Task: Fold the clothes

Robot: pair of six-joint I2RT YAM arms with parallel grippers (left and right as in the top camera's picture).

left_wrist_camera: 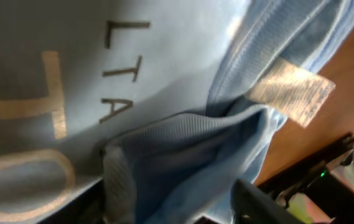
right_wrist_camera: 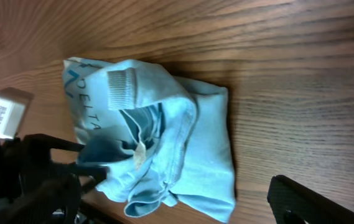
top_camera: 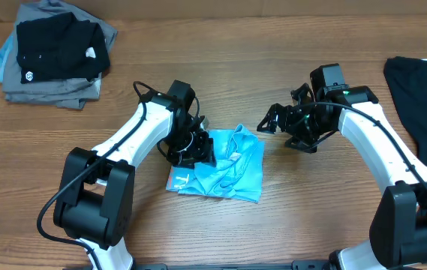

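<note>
Looks roughly midway through folding the light blue T-shirt: already brought down to a small, thick bundle, yet with nothing squared off. Shows, directly under the left gripper, the printed chest panel with a few letters of the dark wording, and just past the fingertips the ribbed collar turned up, its woven label sticking out. Shows, further out from that gripper, hems and layers lying crooked over one another, edges curling rather than lined up. Leaves, by that reckoning, smoothing the lumps, tucking the collar flat and making a last tidy fold. Cannot tell whether the left gripper pinches cloth or merely presses on it: sits buried in the near edge of the bundle, dark fingers lost among the folds in the right wrist view, contact plain but a grip not, and the gap between the jaws hidden by fabric. Finds the right gripper on the far side of the bundle from the left one, near the cloth but clear of it, jaws spread wide and carrying nothing. Shows bare wooden table beyond both, then, well away behind the left arm, a stack of grey and black garments, and off past the right arm a black garment at the edge.
</note>
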